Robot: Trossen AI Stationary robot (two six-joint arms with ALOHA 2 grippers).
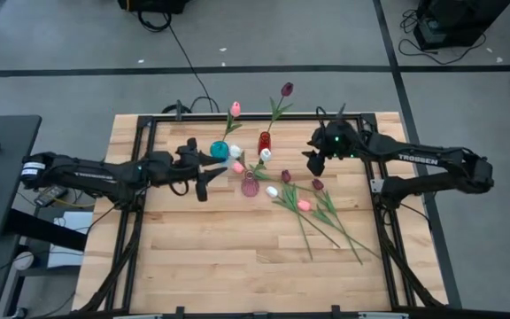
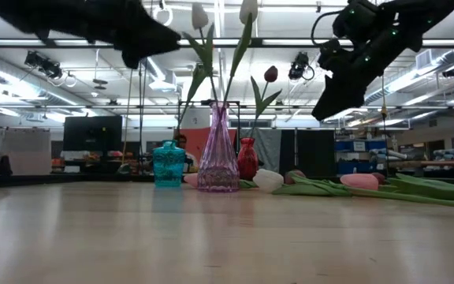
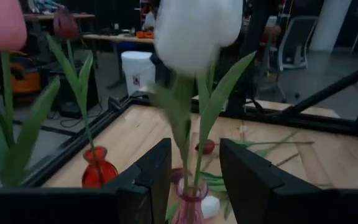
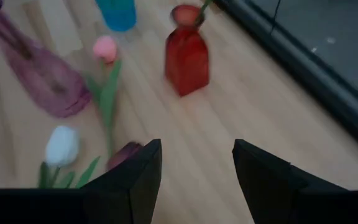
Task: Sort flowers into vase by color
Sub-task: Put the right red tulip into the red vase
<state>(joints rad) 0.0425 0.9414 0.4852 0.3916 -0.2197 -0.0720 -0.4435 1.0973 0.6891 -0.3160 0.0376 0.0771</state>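
Observation:
Three vases stand near the far edge: a teal one (image 1: pixel 220 149) with a pink tulip (image 1: pixel 235 108), a red one (image 1: pixel 265 140) with a maroon tulip (image 1: pixel 287 89), and a purple one (image 1: pixel 250 184) with two white tulips (image 2: pixel 247 9). Several loose tulips (image 1: pixel 304 205) in white, pink and maroon lie on the table right of the purple vase. My left gripper (image 1: pixel 206 177) hovers open, left of the purple vase, facing its white tulips (image 3: pixel 197 25). My right gripper (image 1: pixel 313 165) hangs open above the loose tulips' heads, right of the red vase (image 4: pixel 187 56).
A black metal frame (image 1: pixel 149 124) runs around the wooden table top. The near half of the table (image 1: pixel 237 257) is mostly bare wood. Loose stems (image 1: pixel 343 235) stretch toward the near right. Beyond the table lie cables and room furniture.

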